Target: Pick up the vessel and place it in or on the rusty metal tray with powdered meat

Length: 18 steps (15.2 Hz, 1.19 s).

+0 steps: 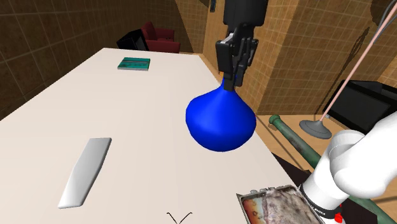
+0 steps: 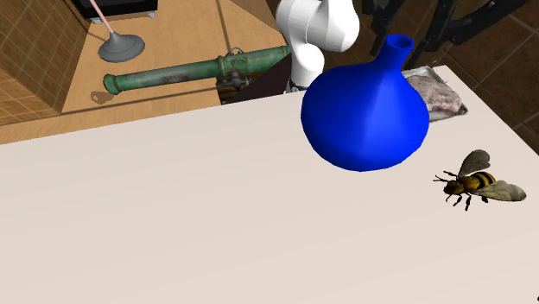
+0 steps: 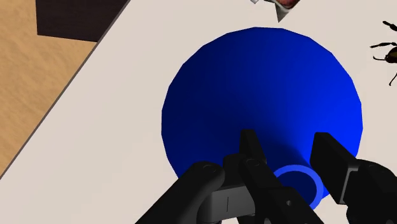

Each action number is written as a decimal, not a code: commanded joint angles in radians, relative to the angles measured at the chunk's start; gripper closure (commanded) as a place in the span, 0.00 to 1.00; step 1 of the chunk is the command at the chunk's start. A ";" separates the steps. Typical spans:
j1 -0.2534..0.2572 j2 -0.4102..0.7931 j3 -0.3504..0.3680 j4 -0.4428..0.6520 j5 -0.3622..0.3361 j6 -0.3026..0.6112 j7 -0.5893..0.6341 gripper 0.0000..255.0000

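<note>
Blue vase (image 1: 221, 121): round belly, narrow neck, upright, over the white table (image 1: 95, 114) near its edge on the shoulder view's right. I cannot tell whether the base touches the top.
Vase mouth (image 3: 296, 184): an open ring. The inside shows the same blue.
Gripper (image 1: 230, 79): I hang straight above the neck, pointing down. My fingers (image 3: 331, 156) stand apart, one on each side of the rim. A strip of blue shows between one finger and the rim.
Tray (image 1: 245, 207): rust-stained metal, at the table corner beside my stand, apart from the vase.
Tray contents (image 1: 280, 200): a crumpled grey-pink mass covering most of the tray floor.
Bee (image 2: 479, 183): on the table, near the vase's belly.
Grey slab (image 1: 86, 170): flat on the table, well apart from the vase.
Teal book (image 1: 133, 63): flat, at the table's far end.
Green barrel (image 2: 199, 69): lying on the floor beside the table.
</note>
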 commanded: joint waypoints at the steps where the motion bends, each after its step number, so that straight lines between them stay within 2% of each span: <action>1: -0.002 0.019 0.003 0.045 -0.006 -0.027 0.007 1.00; 5: -0.004 0.050 0.007 0.130 -0.014 -0.082 0.021 1.00; 11: 0.030 -0.078 0.020 0.104 0.058 -0.163 0.089 1.00; 18: 0.069 -0.186 0.049 0.132 0.145 -0.272 0.201 1.00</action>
